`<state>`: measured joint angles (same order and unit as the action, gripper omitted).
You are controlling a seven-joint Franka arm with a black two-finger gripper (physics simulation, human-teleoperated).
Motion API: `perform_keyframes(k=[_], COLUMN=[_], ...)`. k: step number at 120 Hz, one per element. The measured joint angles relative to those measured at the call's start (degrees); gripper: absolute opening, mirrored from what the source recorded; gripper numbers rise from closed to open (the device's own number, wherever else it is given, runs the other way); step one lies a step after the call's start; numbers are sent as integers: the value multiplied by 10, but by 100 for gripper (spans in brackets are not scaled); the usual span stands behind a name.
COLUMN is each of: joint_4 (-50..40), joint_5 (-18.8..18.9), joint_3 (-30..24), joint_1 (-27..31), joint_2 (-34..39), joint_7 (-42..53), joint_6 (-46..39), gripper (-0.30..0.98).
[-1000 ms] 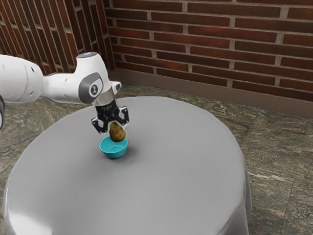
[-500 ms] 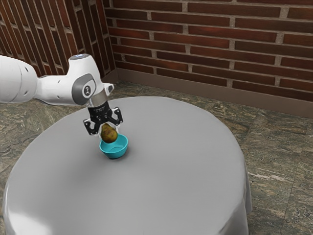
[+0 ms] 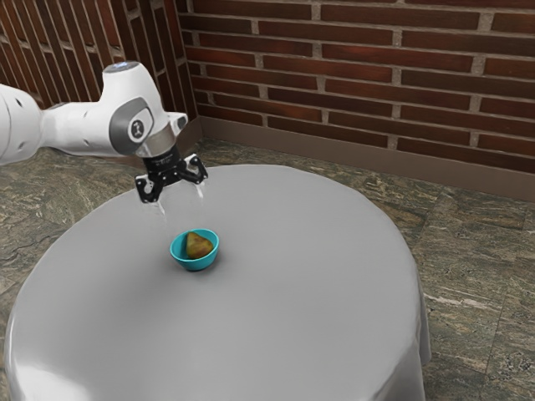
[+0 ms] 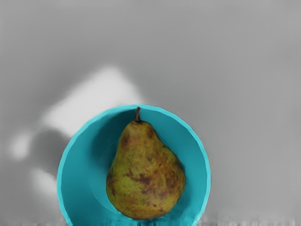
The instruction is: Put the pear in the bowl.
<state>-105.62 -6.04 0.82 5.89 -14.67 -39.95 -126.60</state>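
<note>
- Pear lies on its side in the teal bowl, body inside the rim; placement looks done to us.
- Tool sits above the bowl, well apart from it, fingers spread wide, nothing pinched.
- Step, our read: retreat. Only backing the arm off seems left.
- Main risk: a sideways swing while low. If the hand dips before moving across, a spread finger could catch the rim and drag or tip the bowl on the counter. Cause would be a poor path; straight up first fixes it.
- Second risk: a needless regrasp. Closing on the pear could squeeze it off its rounded side, or lift it partway and lose it over the edge.
- Stem points at the rim, tip close to it; touching or not, we can't tell. A finger brushing there could turn the pear.
- Pear looks large for the bowl, so a bump would probably rock both. Round body might roll a bit against the wall; we'd expect the sides to keep it in.
- Bowl stands upright, away from the counter's edge, so a fall to the floor seems unlikely unless pushed hard.
- Left alone, we'd call it low risk.
</note>
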Motion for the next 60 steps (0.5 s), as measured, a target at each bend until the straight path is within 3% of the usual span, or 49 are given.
perform_keyframes(k=[17, 31, 60], joint_4=[40, 102, 137], joint_5=[20, 30, 65], joint_3=[-2, -4, -6], joint_1=[-6, -16, -49], joint_2=[61, 77, 121], joint_7=[12, 43, 128], joint_6=[76, 159, 258], gripper=[67, 68, 68])
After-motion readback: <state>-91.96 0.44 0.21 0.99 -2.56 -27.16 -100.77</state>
